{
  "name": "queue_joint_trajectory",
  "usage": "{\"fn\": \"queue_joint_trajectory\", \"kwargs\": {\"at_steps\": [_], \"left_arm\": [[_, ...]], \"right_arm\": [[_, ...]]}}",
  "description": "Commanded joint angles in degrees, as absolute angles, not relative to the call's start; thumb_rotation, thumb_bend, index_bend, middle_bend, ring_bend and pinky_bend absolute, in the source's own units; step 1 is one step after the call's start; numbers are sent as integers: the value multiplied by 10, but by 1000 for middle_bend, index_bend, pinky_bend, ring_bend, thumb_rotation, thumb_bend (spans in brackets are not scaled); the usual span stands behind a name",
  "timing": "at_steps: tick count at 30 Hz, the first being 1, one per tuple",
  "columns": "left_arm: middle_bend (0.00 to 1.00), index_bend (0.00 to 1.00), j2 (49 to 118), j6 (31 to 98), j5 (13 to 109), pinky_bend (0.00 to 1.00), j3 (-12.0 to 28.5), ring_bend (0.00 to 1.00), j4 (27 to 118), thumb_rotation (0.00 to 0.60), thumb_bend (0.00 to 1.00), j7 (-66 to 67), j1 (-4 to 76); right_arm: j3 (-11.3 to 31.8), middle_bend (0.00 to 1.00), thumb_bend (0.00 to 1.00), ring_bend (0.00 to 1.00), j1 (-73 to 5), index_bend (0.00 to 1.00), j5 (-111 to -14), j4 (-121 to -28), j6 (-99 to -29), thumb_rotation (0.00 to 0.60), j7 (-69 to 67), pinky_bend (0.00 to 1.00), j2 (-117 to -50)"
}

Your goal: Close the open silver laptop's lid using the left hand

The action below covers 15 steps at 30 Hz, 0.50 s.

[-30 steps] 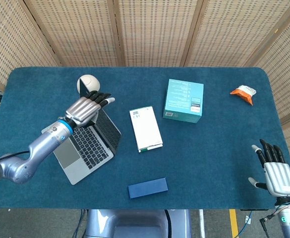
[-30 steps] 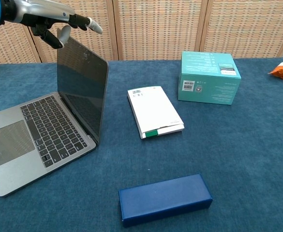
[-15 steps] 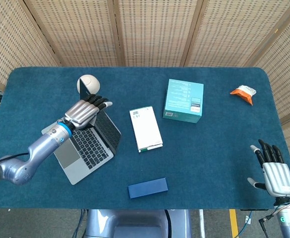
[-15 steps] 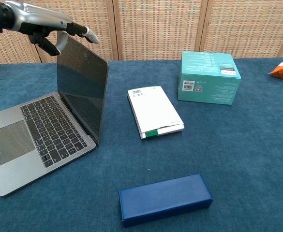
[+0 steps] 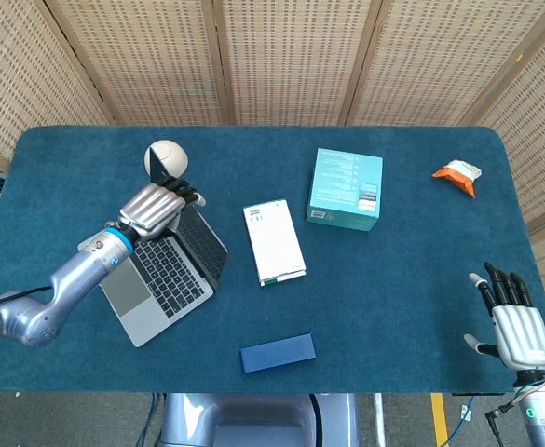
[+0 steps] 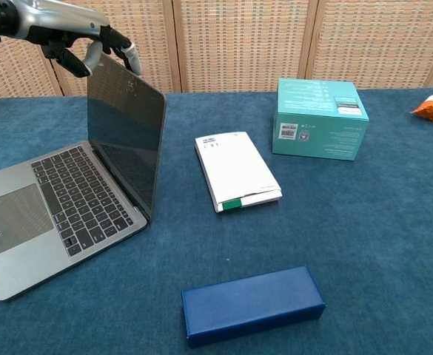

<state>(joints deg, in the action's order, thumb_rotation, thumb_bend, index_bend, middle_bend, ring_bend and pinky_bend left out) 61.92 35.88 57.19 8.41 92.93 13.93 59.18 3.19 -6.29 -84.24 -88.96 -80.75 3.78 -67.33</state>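
The silver laptop (image 5: 156, 276) lies open at the table's left, its keyboard (image 6: 68, 198) facing left and its dark lid (image 6: 124, 130) standing nearly upright. My left hand (image 5: 153, 207) hovers at the lid's top edge. In the chest view the left hand (image 6: 77, 38) has its fingers (image 6: 129, 55) bent down behind the upper left corner of the lid, with the thumb on the near side; I cannot tell whether they touch it. My right hand (image 5: 513, 324) is at the table's near right edge, fingers spread, holding nothing.
A white ball-shaped object (image 5: 165, 156) stands just behind the laptop. A white flat box (image 6: 238, 171) lies to the right of the lid, a teal box (image 6: 320, 118) beyond it. A blue case (image 6: 253, 305) sits near the front edge, an orange packet (image 5: 457, 174) far right.
My left hand has drawn back toward the left and its fingers have curled down over the lid's top edge. The lid's angle looks unchanged. The right hand is still.
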Motion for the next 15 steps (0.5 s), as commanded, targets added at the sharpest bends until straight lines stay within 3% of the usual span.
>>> {"fn": "queue_joint_trajectory", "kwargs": {"at_steps": [1, 15], "left_arm": [[237, 243, 619, 357, 571, 114, 82, 134, 929, 600, 1000, 139, 593], [277, 278, 599, 359, 575, 141, 72, 161, 944, 600, 1000, 142, 593]], "right_arm": [[32, 0, 28, 0, -63, 135, -843, -890, -808, 600, 37, 0, -673], [31, 0, 28, 0, -64, 135, -844, -889, -806, 600, 40, 0, -675]]}}
